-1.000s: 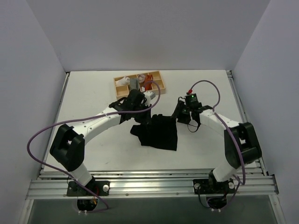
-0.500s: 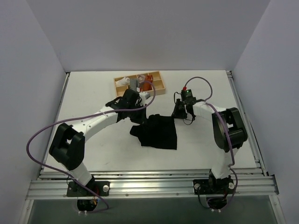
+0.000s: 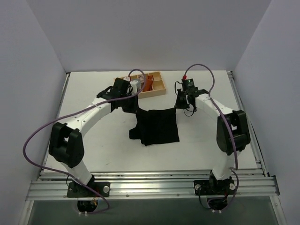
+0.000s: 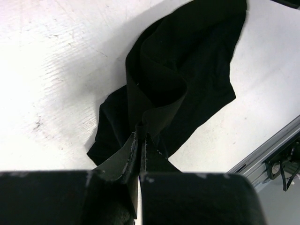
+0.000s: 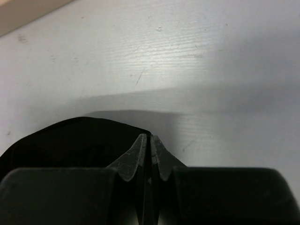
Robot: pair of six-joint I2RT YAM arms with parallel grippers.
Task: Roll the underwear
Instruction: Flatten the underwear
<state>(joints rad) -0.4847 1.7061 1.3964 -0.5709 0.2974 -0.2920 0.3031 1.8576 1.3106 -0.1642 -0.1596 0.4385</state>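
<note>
One underwear [image 3: 157, 126] pulled flatter; two end effectors [image 4: 139, 137] [image 5: 151, 140] pinching it.

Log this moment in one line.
left gripper: shut on underwear corner | right gripper: shut on other far corner | underwear: spread, not rolled

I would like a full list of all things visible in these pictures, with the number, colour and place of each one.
underwear: one, black, far edge held up off the table, at the middle of the table
tray: one, light wood, with compartments, far middle of the table
cloth rolls: at least two visible, white and orange-brown, inside the tray; the left arm hides part of it
table: one, white
rails: silver metal, along the near edge
cables: two, purple, one along each arm
left end effector: black, shut on the underwear's far left corner
right end effector: black, shut on its far right corner
</note>
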